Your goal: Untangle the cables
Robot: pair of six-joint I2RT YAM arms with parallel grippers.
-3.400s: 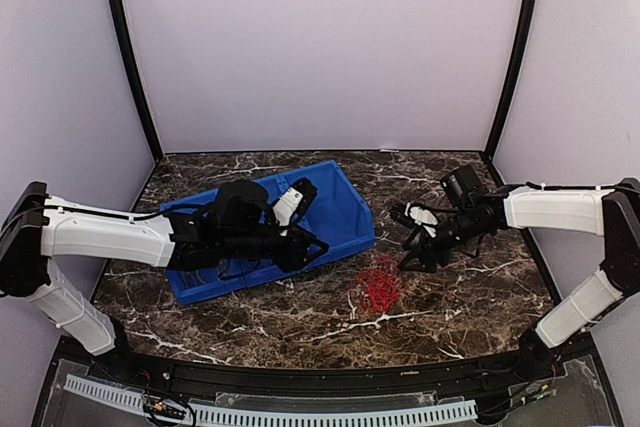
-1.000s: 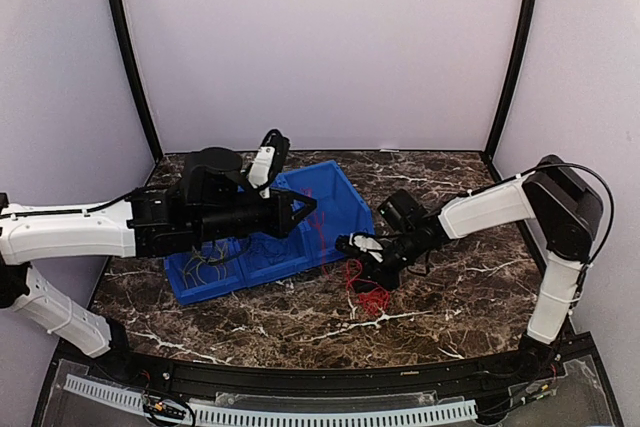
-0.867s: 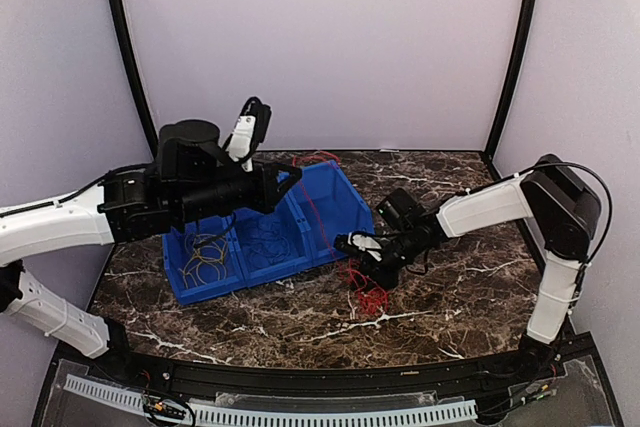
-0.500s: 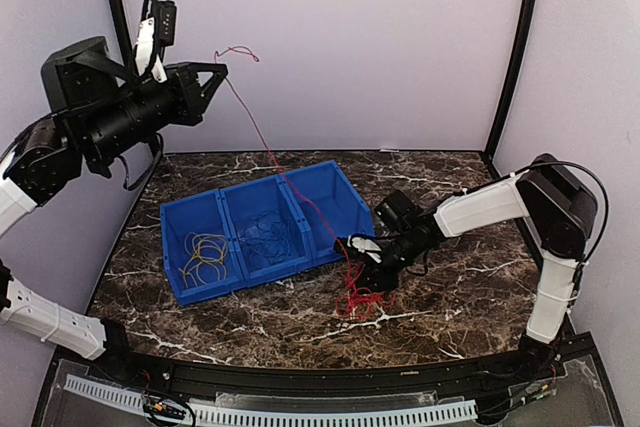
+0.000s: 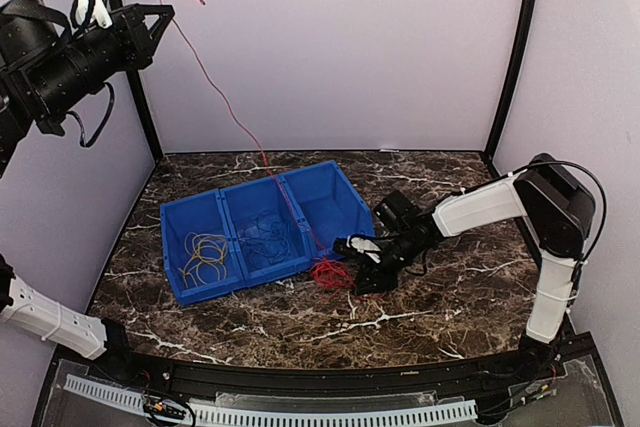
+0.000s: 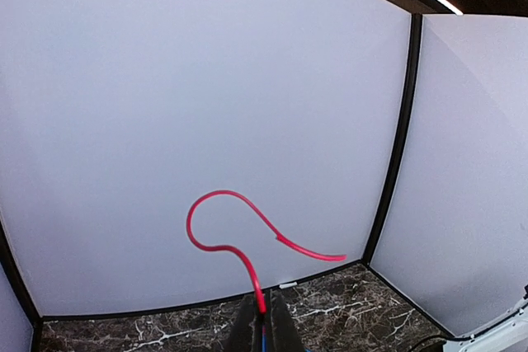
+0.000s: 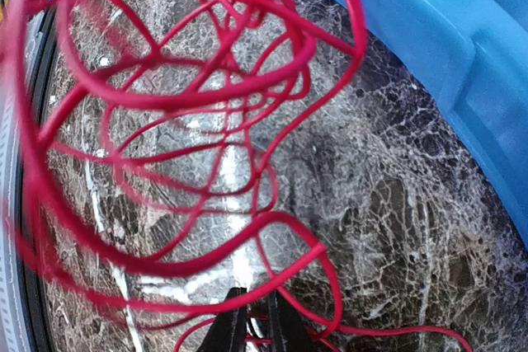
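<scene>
Your left gripper [image 5: 158, 15] is raised high at the far left, well above the table [image 5: 460, 297]. In the left wrist view its fingertips [image 6: 246, 335] are pressed together on the red cable [image 5: 230, 112], just below the cable's free end, which curls loose above the pinch. From there the cable runs in one straight line down and to the right, crossing over the blue bin [image 5: 230, 287] and ending in a red bunch [image 5: 328, 273] on the table, just in front of the bin's right compartment. Your right gripper [image 5: 352, 265] sits low at that bunch; the right wrist view shows its fingertips nearly together with red strands caught between them and loops fanning out ahead. Yellow-tan cables [image 5: 205, 252] lie in the bin's left compartment and dark blue cables [image 5: 265, 232] in the middle one
</scene>
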